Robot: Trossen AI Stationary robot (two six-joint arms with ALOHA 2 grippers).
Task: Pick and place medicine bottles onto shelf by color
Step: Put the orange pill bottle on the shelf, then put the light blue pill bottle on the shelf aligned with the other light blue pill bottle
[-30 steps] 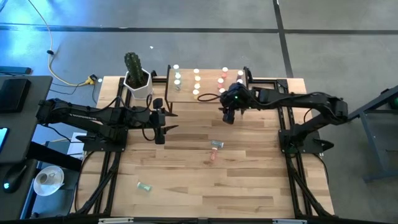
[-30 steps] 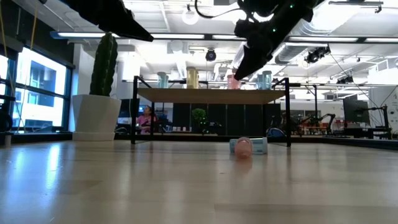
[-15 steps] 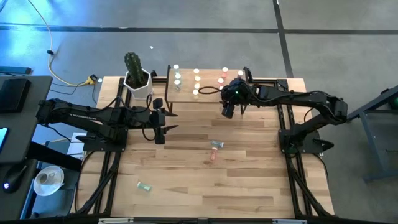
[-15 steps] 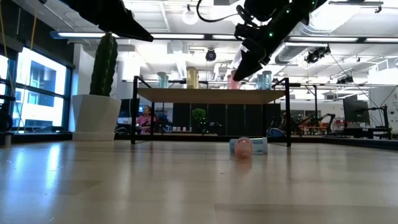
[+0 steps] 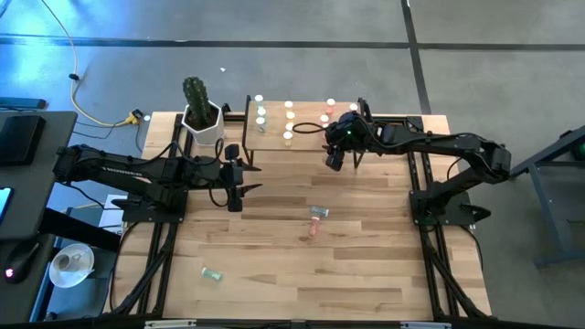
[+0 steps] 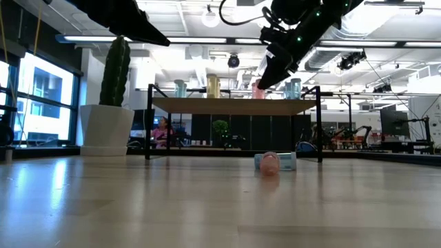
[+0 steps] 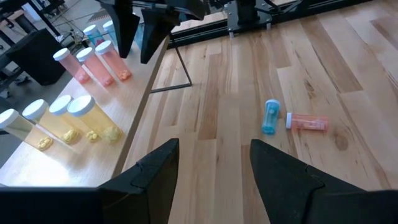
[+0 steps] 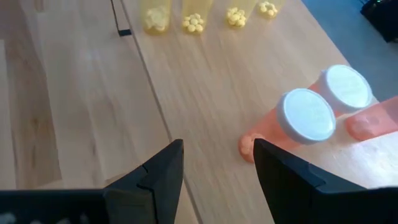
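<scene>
The light-wood shelf (image 5: 274,139) stands at the table's far edge with several bottles upright on it in colour groups: yellow (image 5: 289,119), pink (image 5: 326,115) and pale ones (image 5: 260,114). My right gripper (image 5: 334,165) hangs open and empty above the shelf's near edge, next to two pink bottles (image 8: 305,118). A blue bottle (image 5: 318,212), a pink bottle (image 5: 313,230) and a green bottle (image 5: 212,273) lie on their sides on the table. My left gripper (image 5: 249,178) is open and empty, held still above the table left of centre.
A white pot with a cactus (image 5: 201,114) stands at the far left next to the shelf. The shelf's thin black legs (image 6: 148,124) stand on the tabletop. Bare wood lies across the table's near half around the green bottle.
My right gripper has drawn slightly toward the table's far edge, over the shelf. Its fingers stay open. The bottles on the table have not moved.
</scene>
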